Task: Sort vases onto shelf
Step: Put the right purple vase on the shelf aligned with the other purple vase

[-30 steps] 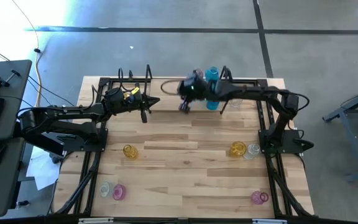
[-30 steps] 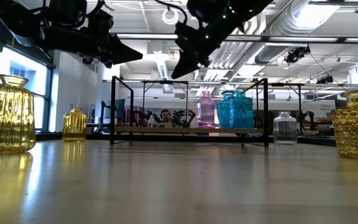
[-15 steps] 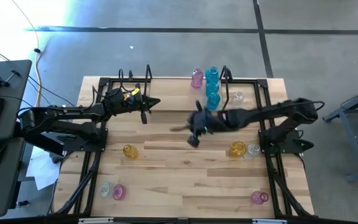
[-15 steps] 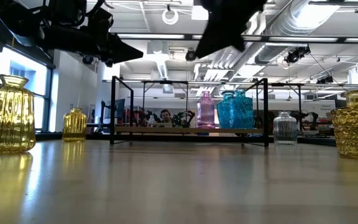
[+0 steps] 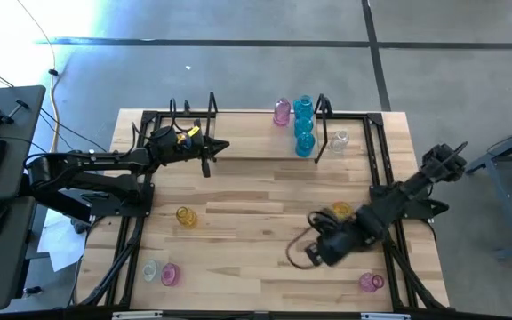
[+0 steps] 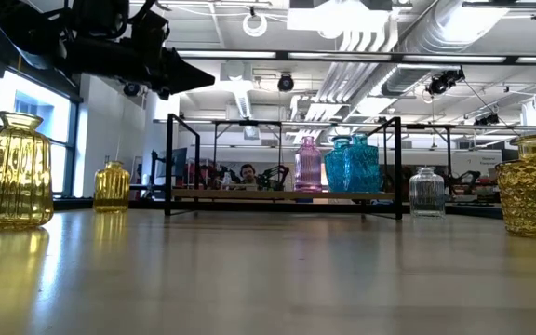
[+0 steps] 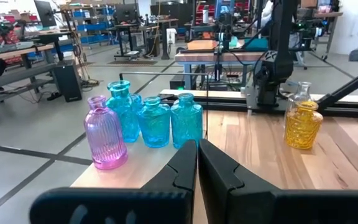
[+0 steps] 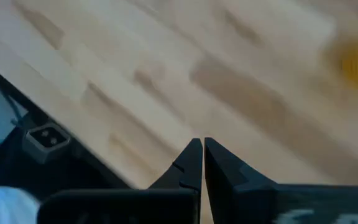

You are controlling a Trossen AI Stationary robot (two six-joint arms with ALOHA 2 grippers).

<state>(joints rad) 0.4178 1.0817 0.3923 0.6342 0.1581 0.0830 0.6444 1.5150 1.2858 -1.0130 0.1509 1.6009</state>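
The shelf (image 5: 238,151) runs along the table's far edge. On its right part stand a pink vase (image 5: 281,111) and three cyan vases (image 5: 304,125) in a row; in the left wrist view the pink vase (image 7: 104,134) is beside the cyan ones (image 7: 155,121). A clear vase (image 5: 340,139) stands just right of them. My left gripper (image 5: 223,146) hovers shut over the shelf's left half, pointing at them. My right gripper (image 5: 302,256) hangs shut and empty over the table's near right part, close to an amber vase (image 5: 340,212).
More vases stand loose on the tabletop: an amber one (image 5: 185,215) left of centre, a clear one (image 5: 151,269) and a pink one (image 5: 170,274) at the near left, another pink one (image 5: 370,283) at the near right. Bare wood lies between them in the middle.
My right arm has swung quickly away from the shelf, across the middle of the table toward the near right edge, and has dropped out of the low view. The pink vase stays standing on the shelf beside the cyan ones. The left arm has kept still.
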